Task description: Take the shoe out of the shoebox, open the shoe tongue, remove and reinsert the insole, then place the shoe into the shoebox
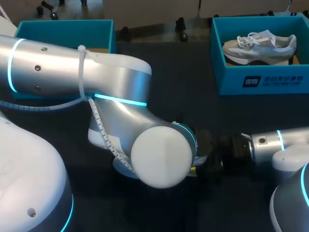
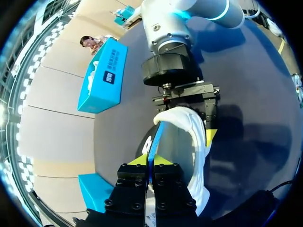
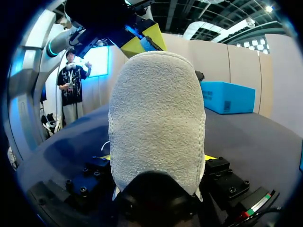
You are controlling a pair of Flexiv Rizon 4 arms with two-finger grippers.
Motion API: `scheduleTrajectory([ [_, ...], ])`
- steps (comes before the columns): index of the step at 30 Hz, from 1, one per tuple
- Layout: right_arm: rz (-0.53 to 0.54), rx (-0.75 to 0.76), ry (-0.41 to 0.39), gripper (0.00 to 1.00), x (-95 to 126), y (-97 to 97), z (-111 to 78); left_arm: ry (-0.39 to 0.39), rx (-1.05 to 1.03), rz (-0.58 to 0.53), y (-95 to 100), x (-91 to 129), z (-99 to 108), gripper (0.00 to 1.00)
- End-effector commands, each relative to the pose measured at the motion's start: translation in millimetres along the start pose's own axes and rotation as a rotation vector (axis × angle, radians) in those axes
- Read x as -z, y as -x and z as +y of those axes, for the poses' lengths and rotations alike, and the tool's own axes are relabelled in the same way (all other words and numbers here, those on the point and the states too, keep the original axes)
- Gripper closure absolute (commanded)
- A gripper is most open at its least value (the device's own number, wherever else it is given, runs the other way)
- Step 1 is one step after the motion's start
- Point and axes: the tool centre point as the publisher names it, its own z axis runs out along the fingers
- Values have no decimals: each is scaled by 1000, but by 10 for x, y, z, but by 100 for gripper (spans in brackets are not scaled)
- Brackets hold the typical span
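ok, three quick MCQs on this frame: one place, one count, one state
1. Where is the laced shoe in the head view? A in the right box; B in the left box; C outside both.
2. How many teal boxes show in the head view? A one; B two; C three.
3. The left fingers are: A wide open; B shut on the blue insole; C shut on a box wall.
Key: 1A, it lies inside the right box. 2B, one at each far corner. 3B, both yellow tips clamp the insole, which runs to the white shoe in the right fingers.
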Motion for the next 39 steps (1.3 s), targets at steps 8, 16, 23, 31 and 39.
scheduleTrajectory([
  [8, 0, -1, -7, 100, -9, -10, 21, -18, 87, -6, -26, -2, 27, 100],
  [16, 0, -1, -7, 100, -9, -10, 21, -34, 141, -35, -10, 29, 18, 100],
  [23, 0, -1, -7, 100, -9, -10, 21, -49, 186, -57, 35, 65, -23, 100],
  [31, 0, -1, -7, 100, -9, -10, 21, -39, 173, -54, 22, 55, -71, 99],
  [39, 0, -1, -7, 100, -9, -10, 21, -40, 124, -41, -58, 60, -99, 56],
])
